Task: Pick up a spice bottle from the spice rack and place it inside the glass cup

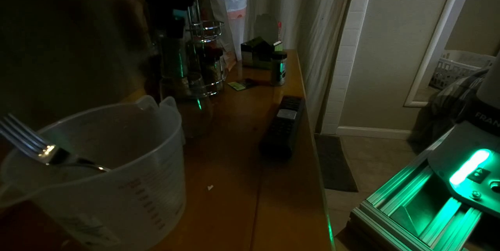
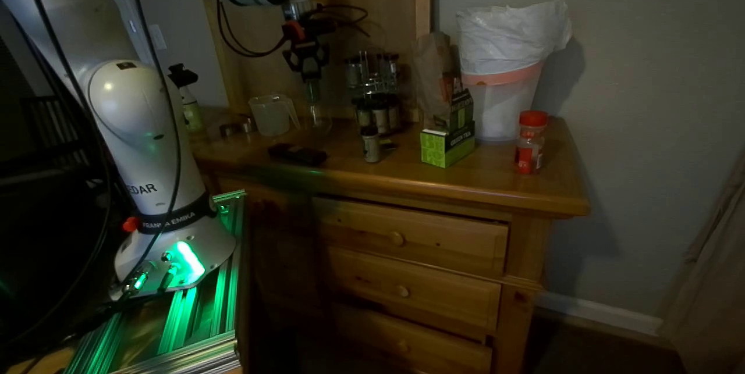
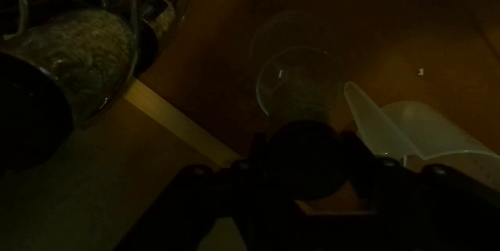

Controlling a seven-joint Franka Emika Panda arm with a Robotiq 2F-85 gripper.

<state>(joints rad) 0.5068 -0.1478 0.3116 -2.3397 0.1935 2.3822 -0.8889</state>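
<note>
Bottle (image 2: 313,90), pinched by the jaws of the gripper (image 2: 311,77), is held at the mouth of the glass cup (image 2: 321,124), left of the spice rack (image 2: 373,89) in an exterior view; through off-centre lowering, the cup could be tipped.

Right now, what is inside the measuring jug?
In an exterior view, a fork leans inside the measuring jug, tines up; its near wall hides the handle's end and the bottom.
</note>
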